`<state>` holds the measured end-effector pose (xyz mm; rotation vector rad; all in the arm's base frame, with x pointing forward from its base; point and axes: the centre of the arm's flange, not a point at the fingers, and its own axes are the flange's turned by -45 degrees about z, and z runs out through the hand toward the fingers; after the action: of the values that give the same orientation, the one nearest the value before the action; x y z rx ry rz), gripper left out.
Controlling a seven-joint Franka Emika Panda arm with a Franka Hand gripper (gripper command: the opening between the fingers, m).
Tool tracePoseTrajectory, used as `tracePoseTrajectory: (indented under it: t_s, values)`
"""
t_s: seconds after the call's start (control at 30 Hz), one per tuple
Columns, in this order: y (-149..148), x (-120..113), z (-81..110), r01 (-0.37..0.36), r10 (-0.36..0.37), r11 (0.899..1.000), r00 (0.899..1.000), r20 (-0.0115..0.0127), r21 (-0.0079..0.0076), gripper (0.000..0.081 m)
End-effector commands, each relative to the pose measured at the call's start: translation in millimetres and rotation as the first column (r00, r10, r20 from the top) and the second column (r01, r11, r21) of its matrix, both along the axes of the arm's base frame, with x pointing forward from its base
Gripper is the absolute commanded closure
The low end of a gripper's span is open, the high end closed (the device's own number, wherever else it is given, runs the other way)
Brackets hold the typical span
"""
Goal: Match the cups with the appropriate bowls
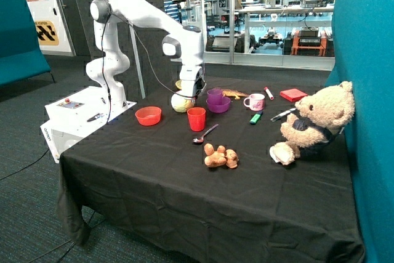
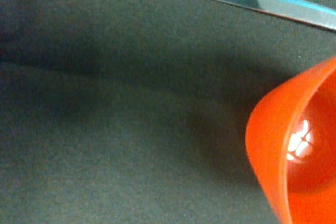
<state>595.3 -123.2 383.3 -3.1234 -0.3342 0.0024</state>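
Nearest on the black tablecloth (image 1: 184, 195) lie two small brown plush toys (image 1: 220, 157), and beyond them a spoon (image 1: 205, 135) with its bowl end toward the table's front edge. Just behind the spoon stands the red cup (image 1: 196, 118), upright and alone on the cloth, apart from the red-orange bowl (image 1: 148, 115) that sits to one side nearer the robot's base. In the wrist view the red cup (image 2: 296, 150) shows at the picture's edge, open mouth toward the camera, with the spoon handle (image 2: 268, 1) close by; no fingers appear there, so the cup is not between the jaws. Close by the cup the gripper (image 1: 191, 93) hangs above the cloth, in front of a pale yellow-green ball (image 1: 182, 103), and whether its jaws are spread or pressed together I cannot tell. Beside it, the purple cup (image 1: 215, 95) stands inside the purple bowl (image 1: 218, 105). Farther back are a white-and-pink mug (image 1: 255, 101), a green marker (image 1: 255, 117), a red marker (image 1: 269, 92) and a flat red block (image 1: 293, 95). A teddy bear (image 1: 314, 124) sits at the table's far side.
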Motion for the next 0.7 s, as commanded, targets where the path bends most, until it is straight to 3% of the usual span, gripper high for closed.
tracePoseTrajectory:
  t_s: [0.0,0.67]
  values:
    - [0.3,0.5,-15.2,-0.004,0.004,1.0,1.0,0.0015,-0.0002,0.0543]
    - [1.9,7.4,-30.8,-0.013,0.013,1.0,1.0,0.0015,-0.0002,0.0544]
